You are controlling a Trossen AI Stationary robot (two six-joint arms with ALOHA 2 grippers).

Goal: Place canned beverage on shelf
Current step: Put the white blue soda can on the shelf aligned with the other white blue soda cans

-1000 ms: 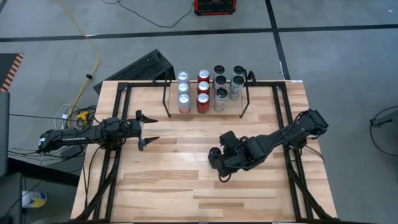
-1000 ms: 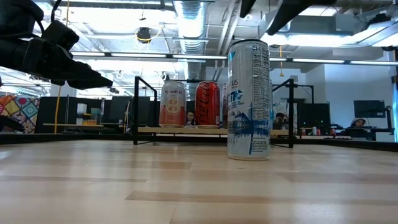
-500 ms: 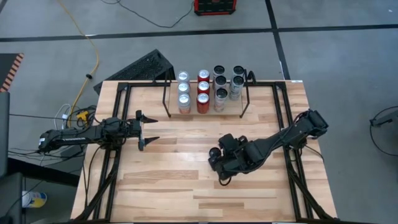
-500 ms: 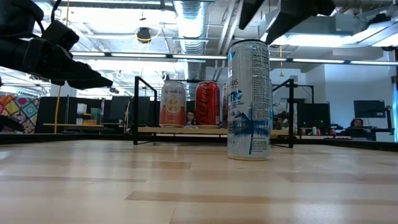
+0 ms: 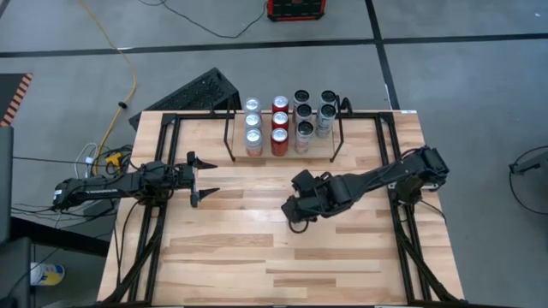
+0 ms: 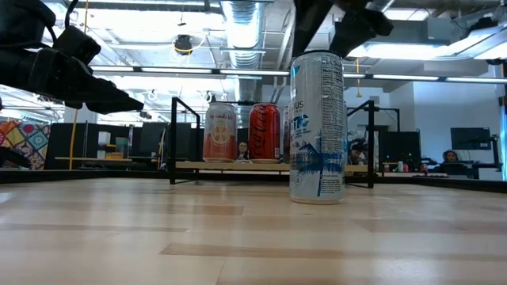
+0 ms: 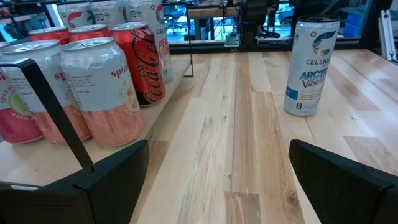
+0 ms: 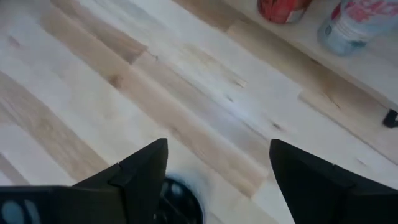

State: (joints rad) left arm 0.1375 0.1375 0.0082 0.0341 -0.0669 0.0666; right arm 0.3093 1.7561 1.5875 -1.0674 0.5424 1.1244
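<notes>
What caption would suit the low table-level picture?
Tall silver-blue can standing on the wooden table, open right gripper just above it, shelf of cans behind.

- The wood table (image 5: pixel 231 248) carries the shelf (image 5: pixel 282 156) at its far edge, with cans in rows on its board.
- One tall can (image 6: pixel 318 127) stands alone mid-table.

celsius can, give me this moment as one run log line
phase: approach | right pincer: open, above celsius can, not gripping | can: upright on table, off shelf | left pincer: open, waiting at left
</notes>
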